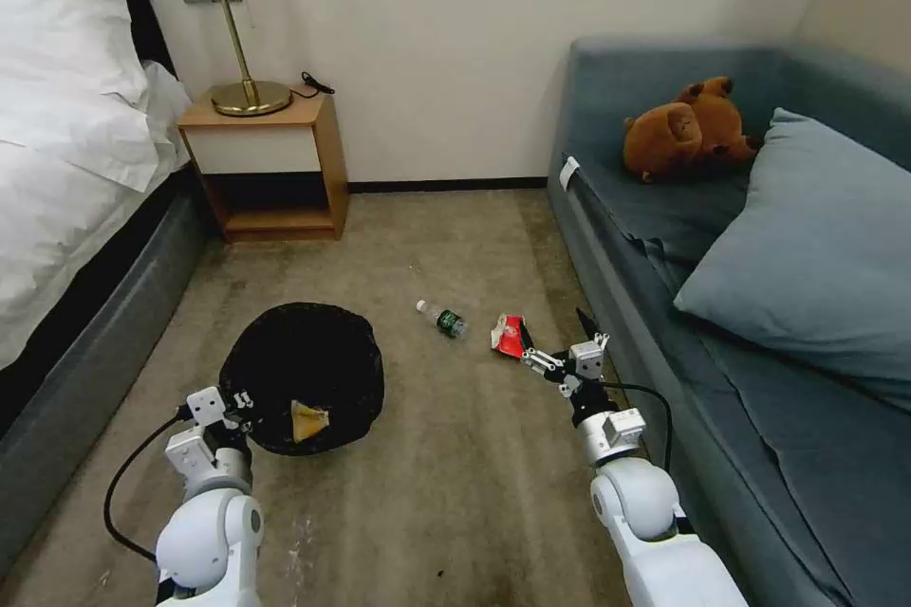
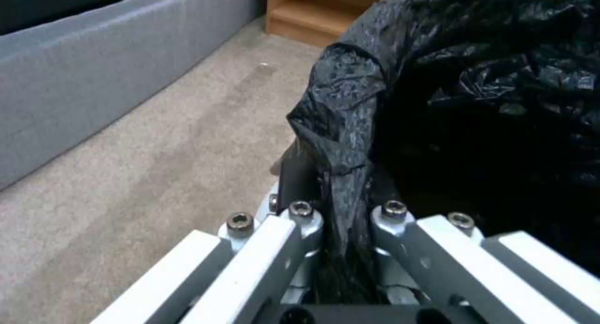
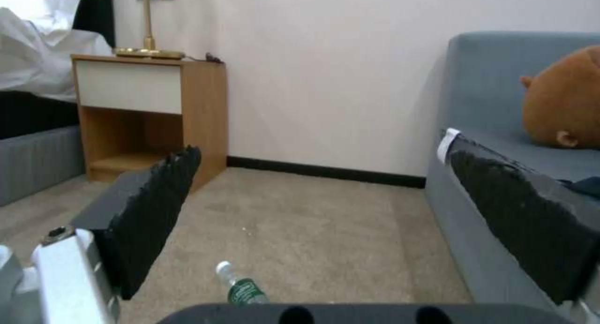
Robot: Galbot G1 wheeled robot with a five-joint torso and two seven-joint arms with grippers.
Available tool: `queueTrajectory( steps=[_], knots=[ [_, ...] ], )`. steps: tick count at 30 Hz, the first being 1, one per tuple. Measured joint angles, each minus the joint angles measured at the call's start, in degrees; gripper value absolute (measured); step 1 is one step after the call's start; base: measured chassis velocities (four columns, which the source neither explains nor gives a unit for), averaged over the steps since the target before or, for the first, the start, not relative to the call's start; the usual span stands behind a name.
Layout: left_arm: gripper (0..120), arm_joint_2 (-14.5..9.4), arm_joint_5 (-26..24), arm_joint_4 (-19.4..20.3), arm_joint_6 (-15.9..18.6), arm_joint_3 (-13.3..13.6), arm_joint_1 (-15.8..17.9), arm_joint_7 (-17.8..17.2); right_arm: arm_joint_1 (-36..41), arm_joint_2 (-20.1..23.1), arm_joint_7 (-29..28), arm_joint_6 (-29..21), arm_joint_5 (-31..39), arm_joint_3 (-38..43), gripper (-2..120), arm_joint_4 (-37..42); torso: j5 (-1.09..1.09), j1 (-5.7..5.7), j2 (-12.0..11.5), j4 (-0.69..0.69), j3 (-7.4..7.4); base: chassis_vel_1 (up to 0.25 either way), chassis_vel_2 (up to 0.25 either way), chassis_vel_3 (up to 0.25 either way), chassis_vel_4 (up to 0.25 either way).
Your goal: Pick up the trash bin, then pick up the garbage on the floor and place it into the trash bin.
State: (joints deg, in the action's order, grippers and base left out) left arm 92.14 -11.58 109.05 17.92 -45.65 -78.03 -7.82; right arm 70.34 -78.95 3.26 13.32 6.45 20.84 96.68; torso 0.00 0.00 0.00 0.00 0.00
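We've got the trash bin (image 1: 304, 375) pinched at its near-left rim by the left gripper (image 1: 239, 398); in the left wrist view its fingers (image 2: 297, 181) are pressed together on a fold of the black bag and, we judge, the rim under it. The bin sits low at near left, w/ a yellow wrapper (image 1: 308, 420) already inside at the near edge. We can't tell if it's resting on the floor (image 1: 455, 455) or just off it.

The right gripper (image 1: 555, 337) hovers beside the sofa's near edge, fingers (image 3: 156, 211) spread wide and holding nothing, the red-and-white packet (image 1: 510, 335) just beside its left fingertip and the small clear bottle (image 1: 442, 319) a bit further left, mid-carpet.

Handling, as we judge it: the bin is prob. light and stiff, but the bag is thin, crinkly and slippery, so a grip on bag alone could slide; rim plus bag is the safer hold. The packet looks flat, crumpled and featherweight; it'll flex, so nip a raised edge rather than press down flat. The bottle looks rigid but round and smooth, lying on its side, cap toward the far left, so it may roll; take it across the body near the green label, not the cap.
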Motion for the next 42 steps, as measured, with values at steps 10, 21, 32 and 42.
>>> queueTrajectory(
  steps=[10,21,32,42],
  knots=[
    [3,0.0,0.0,0.0,0.0,-0.2,0.3,0.0,-0.2,0.0,-0.1,0.0,-0.2,0.0,100,0.0,0.00,0.00,0.0,0.00,0.00,-0.024,0.023,0.021,-0.022],
    [3,0.0,0.1,-0.2,-0.1,-0.1,0.4,0.0,-0.5,0.2,0.5,-0.1,-0.1,0.1,100,-0.1,0.00,0.00,0.0,0.00,0.00,-0.061,0.050,0.066,-0.060],
    [3,0.0,0.2,-0.2,-0.1,-0.1,0.5,0.0,-0.7,0.2,0.5,-0.1,-0.1,0.0,100,-0.4,0.00,0.00,0.0,0.00,0.00,-0.039,0.048,0.051,-0.054],
    [3,0.0,0.4,-0.2,-0.1,0.0,0.4,0.0,-0.4,0.0,0.5,0.0,-0.1,0.0,100,-0.5,0.00,0.00,0.0,0.00,0.00,-0.045,0.050,0.052,-0.043]
  ],
)
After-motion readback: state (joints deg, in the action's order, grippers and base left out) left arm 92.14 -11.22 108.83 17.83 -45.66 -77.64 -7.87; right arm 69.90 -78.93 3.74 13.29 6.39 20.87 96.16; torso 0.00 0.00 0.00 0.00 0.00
